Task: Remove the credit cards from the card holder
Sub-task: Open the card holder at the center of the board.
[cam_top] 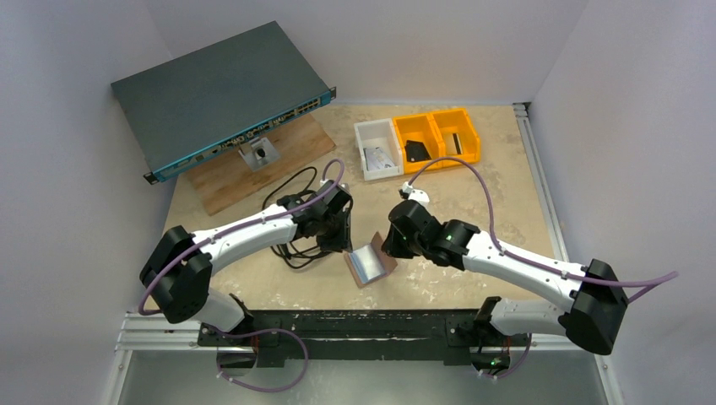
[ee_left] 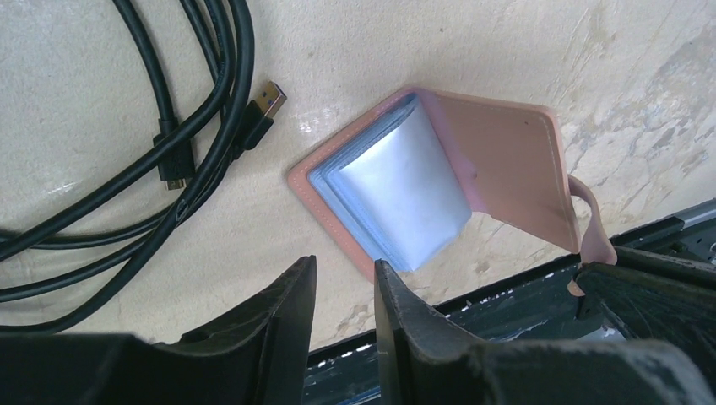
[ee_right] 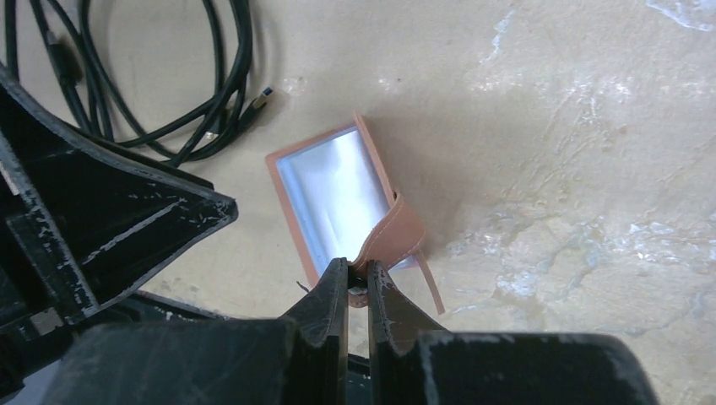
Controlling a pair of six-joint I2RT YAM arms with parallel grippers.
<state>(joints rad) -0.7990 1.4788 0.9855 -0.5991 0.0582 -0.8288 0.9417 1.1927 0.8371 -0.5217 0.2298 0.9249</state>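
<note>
The card holder (cam_top: 370,264) lies spread open on the table between both arms, a reddish-brown bifold with a pink rim. Its clear pockets (ee_left: 397,190) show a pale grey-white face; I cannot tell a credit card from the sleeve itself. My right gripper (ee_right: 356,266) is shut on the snap tab (ee_right: 397,232) and holds the cover flap (ee_left: 507,160) tilted up. My left gripper (ee_left: 345,263) hangs open just off the holder's near corner with nothing between its fingers. In the top view, the left gripper (cam_top: 342,240) sits left of the holder and the right gripper (cam_top: 390,245) right of it.
A coiled black USB cable (ee_left: 169,126) lies just left of the holder. Further back are a network switch (cam_top: 219,93) on a wooden board (cam_top: 253,164), a white bin (cam_top: 377,148) and orange bins (cam_top: 439,135). The black base rail (cam_top: 355,325) runs along the near edge.
</note>
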